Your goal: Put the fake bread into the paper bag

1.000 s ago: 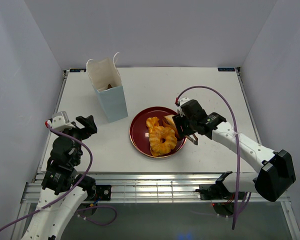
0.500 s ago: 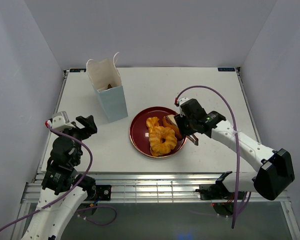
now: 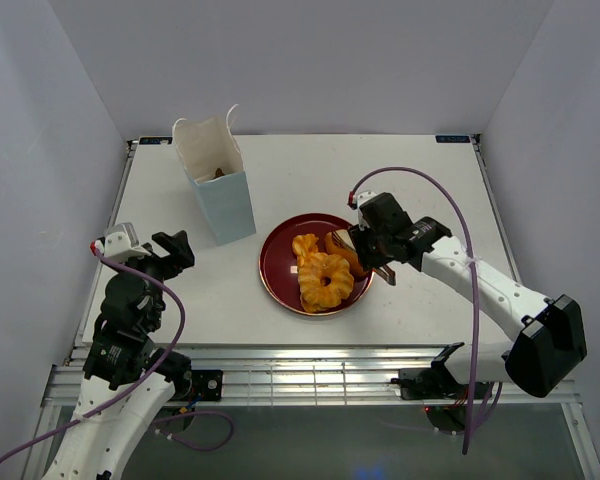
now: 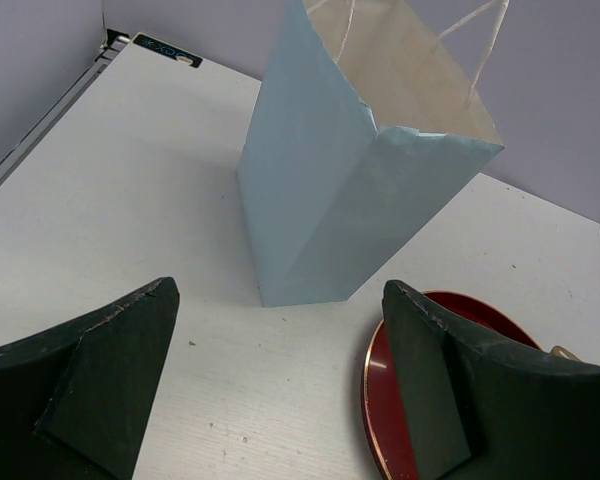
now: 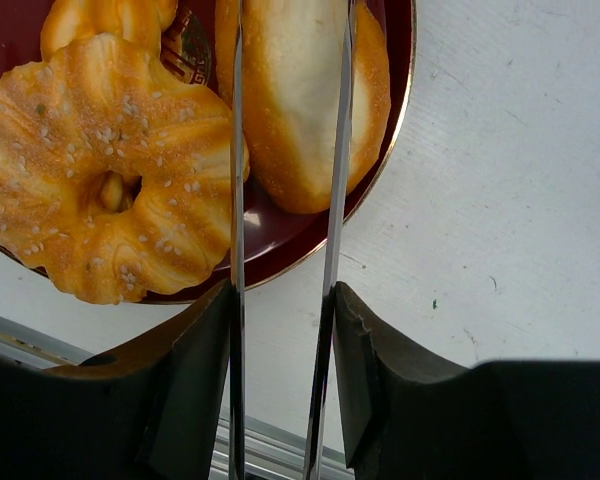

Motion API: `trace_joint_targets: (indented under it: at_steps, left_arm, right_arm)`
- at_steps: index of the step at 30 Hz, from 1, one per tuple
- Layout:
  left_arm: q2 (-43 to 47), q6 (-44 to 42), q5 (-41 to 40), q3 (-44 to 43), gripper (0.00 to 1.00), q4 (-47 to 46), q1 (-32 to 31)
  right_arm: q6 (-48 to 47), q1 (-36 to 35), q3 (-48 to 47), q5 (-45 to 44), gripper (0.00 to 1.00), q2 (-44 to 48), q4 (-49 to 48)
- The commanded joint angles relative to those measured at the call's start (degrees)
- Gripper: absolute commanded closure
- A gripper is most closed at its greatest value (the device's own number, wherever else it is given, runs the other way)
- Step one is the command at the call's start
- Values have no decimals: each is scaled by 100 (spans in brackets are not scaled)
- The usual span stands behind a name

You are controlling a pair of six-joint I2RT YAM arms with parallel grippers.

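Tongs (image 5: pixel 237 200) in R gripper (image 5: pixel 282 300), astride bun (image 5: pixel 290 100)

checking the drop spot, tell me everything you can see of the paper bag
The paper bag is tall and rectangular, pale blue outside, white inside, with two white cord handles at its mouth. It stands upright and open on the table, toward the far left, just clear of the dark red plate to its near right. A small dark brown piece lies inside at the bottom. Only the table touches it.
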State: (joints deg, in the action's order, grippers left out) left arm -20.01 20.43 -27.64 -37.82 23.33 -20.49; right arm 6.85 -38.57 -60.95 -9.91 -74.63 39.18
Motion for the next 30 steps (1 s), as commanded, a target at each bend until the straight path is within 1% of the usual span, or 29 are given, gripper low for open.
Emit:
trace_joint_targets:
  at_steps: [1,11,13,19,26,30]
  left_arm:
    - [41,-21,57,56,7,-48,-25]
    - [59,-21,57,56,7,-48,-25]
    - [67,-21,48,56,7,-57,-25]
    - [76,-21,48,56,7,-57,-25]
    - [76,-21,39,56,7,-48,-25]
    - [85,-21,30,56,7,-48,-25]
  right_arm:
    - [-17,42,-400,-2,77,54,-24]
    - [71,139,-638,-19,80,71,-24]
    - [71,165,-638,-28,82,71,-24]
    - [53,200,-787,-46,81,168,-16]
    - [27,209,-1217,-46,81,89,72]
    - [44,200,-1498,129,81,89,107]
